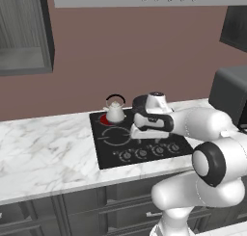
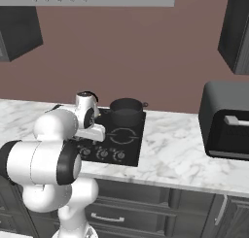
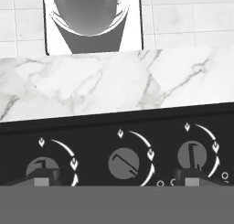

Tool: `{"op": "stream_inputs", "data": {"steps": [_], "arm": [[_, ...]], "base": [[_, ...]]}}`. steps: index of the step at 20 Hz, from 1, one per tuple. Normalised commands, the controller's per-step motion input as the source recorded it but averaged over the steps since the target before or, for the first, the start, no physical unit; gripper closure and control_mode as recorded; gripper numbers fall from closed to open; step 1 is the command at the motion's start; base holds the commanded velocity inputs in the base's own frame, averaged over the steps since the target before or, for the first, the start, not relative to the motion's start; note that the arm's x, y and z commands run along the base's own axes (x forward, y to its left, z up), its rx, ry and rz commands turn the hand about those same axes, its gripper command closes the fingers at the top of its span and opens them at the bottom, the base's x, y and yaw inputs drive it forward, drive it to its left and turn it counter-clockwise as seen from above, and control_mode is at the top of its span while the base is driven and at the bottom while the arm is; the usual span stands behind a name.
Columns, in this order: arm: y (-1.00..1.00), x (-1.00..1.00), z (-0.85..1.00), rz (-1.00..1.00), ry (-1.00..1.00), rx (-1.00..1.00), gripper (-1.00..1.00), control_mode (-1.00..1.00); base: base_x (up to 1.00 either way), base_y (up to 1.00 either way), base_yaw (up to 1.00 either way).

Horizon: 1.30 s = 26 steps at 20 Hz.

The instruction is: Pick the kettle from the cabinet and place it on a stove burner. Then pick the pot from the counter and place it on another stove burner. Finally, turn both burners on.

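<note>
1. Both vessels are on the cooktop [image 1: 108, 155] already: the kettle [image 1: 115, 111] sits on the back left burner, which glows red beneath it, and the pot [image 2: 126, 110] sits on the back burner beside it.
2. So, by my reading, we're in the last step, turning the burners on, and one looks lit while the other is yet to come.
3. The gripper [image 3: 114, 182] hovers low over the row of knobs along the front edge of the cooktop, jaws spread wide and holding nothing.
4. In the hand view, the middle knob [image 3: 124, 163] lies right between the two finger tips [image 3: 43, 177], its pointer turned off the upright; the knob beside it [image 3: 192, 155] points straight up.
5. Next move, I'd say: settle on whichever knob belongs to the pot's burner, close on it squarely and twist. Which knob that is, I cannot tell.
6. The pot's inside looks dark and I can't make out any contents; the kettle's lid is on.
</note>
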Motion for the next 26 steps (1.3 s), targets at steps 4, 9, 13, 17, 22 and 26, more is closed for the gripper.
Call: {"op": "stream_inputs", "data": {"steps": [4,9,13,17,22,26], "arm": [[-0.18,-0.21,0.0,-0.22,0.02,0.0,-1.0,-1.0],[-0.15,-0.29,0.0,-0.23,0.0,0.0,-1.0,-1.0],[-0.18,-0.28,0.0,-0.22,0.0,0.0,-1.0,-1.0],[-0.22,-0.08,0.04,-0.22,0.01,0.0,-1.0,-1.0],[-0.2,0.0,0.06,-0.24,0.06,0.0,-1.0,-1.0],[-0.12,0.0,0.01,-0.24,0.1,0.0,-1.0,-1.0]], "base": [[0.0,0.0,0.0],[0.0,0.0,0.0],[0.0,0.0,0.0],[0.0,0.0,0.0],[0.0,0.0,0.0],[0.0,0.0,0.0]]}}
